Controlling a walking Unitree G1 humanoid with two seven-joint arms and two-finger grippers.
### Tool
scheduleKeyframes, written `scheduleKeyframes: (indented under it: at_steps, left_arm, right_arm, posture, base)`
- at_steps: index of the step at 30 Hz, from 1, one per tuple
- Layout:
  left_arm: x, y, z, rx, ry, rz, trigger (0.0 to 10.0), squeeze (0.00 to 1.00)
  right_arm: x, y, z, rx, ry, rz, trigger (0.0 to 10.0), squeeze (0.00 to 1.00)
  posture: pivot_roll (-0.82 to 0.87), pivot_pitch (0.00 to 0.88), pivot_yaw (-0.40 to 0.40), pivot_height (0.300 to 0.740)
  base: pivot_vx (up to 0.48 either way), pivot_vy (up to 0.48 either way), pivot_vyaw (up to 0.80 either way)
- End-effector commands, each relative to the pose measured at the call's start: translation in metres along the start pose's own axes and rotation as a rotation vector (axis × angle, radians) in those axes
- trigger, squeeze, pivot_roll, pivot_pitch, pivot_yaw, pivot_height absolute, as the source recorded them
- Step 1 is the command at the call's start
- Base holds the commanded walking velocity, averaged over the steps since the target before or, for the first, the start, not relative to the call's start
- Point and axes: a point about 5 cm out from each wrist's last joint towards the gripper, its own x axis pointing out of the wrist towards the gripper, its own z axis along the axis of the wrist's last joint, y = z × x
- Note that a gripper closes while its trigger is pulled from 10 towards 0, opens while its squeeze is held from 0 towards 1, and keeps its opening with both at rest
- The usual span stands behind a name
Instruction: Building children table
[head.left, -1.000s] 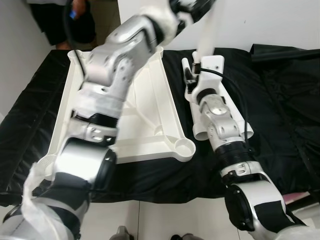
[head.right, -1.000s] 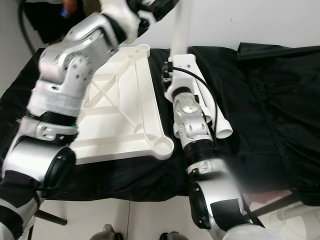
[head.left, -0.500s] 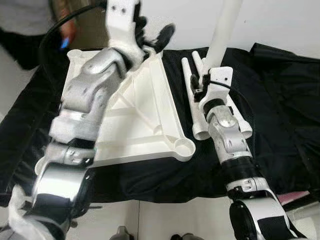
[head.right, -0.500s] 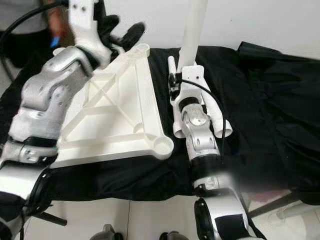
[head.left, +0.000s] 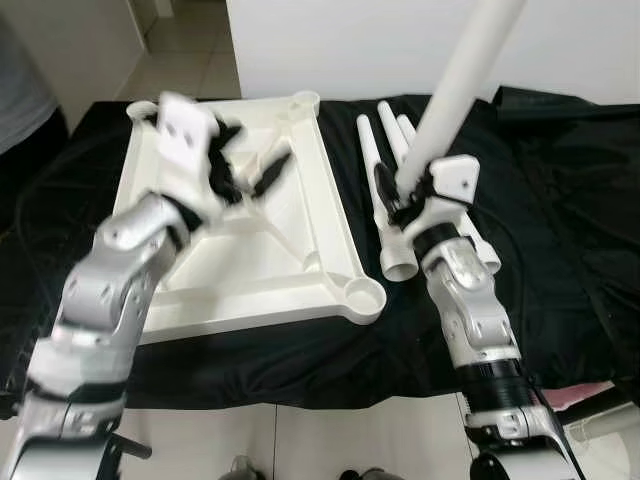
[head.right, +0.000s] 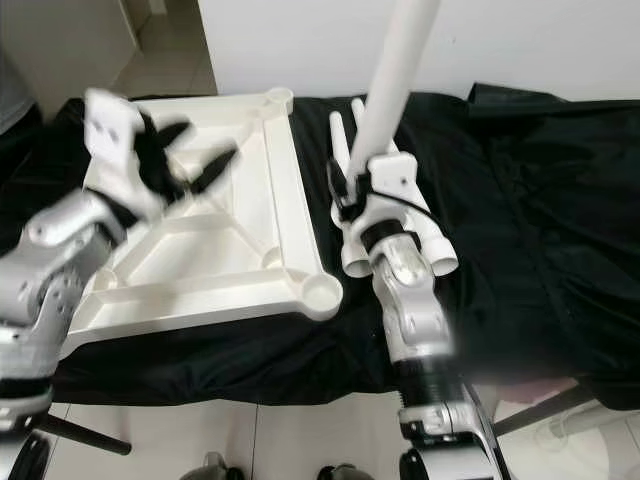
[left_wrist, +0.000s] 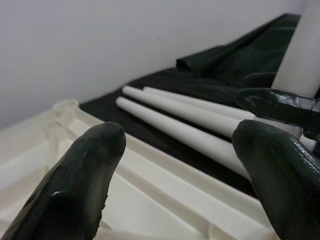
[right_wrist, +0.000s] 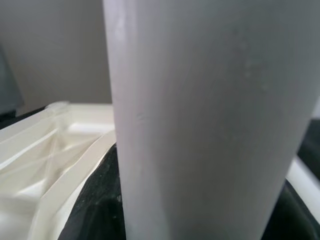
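Note:
The white table top (head.left: 310, 180) lies upside down on the black cloth, ribs up, with round leg sockets at its corners (head.left: 365, 297). My right gripper (head.left: 400, 195) is shut on a white table leg (head.left: 460, 80), holding it up and tilted toward the back right, above the other legs. Three more white legs (head.left: 378, 190) lie side by side on the cloth just right of the top. My left gripper (head.left: 240, 165) hovers open over the top's middle, blurred, its fingers (left_wrist: 80, 185) spread with nothing between them. The held leg (right_wrist: 200, 120) is very close in the right wrist view.
A black cloth (head.left: 560, 210) covers the work surface and runs wide to the right. A white wall (head.left: 340, 45) stands behind it. Pale floor tiles (head.left: 300, 440) lie at the front edge. A person's dark clothing (head.left: 20, 110) is at the far left.
My left arm has swung down and left, from high over the top's far edge to low above its middle. The right gripper has tilted the leg further to the right.

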Motion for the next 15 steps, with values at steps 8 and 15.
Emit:
scheduleKeyframes:
  at_steps: [8, 15]
  left_arm:
    - [-0.030, -0.028, -0.004, -0.054, 0.003, -0.155, 10.0, 0.00]
    - [-0.044, -0.065, -0.020, -0.154, 0.097, -0.353, 10.0, 0.00]
  right_arm:
    - [-0.014, 0.012, 0.001, 0.026, -0.006, 0.098, 10.0, 0.00]
    - [-0.026, 0.012, 0.000, 0.044, -0.004, 0.122, 10.0, 0.00]
  posture:
    - [-0.02, 0.121, -0.014, 0.740]
    - [-0.01, 0.120, -0.028, 0.740]
  base:
    - [0.000, 0.000, 0.00]
    - [0.000, 0.000, 0.00]
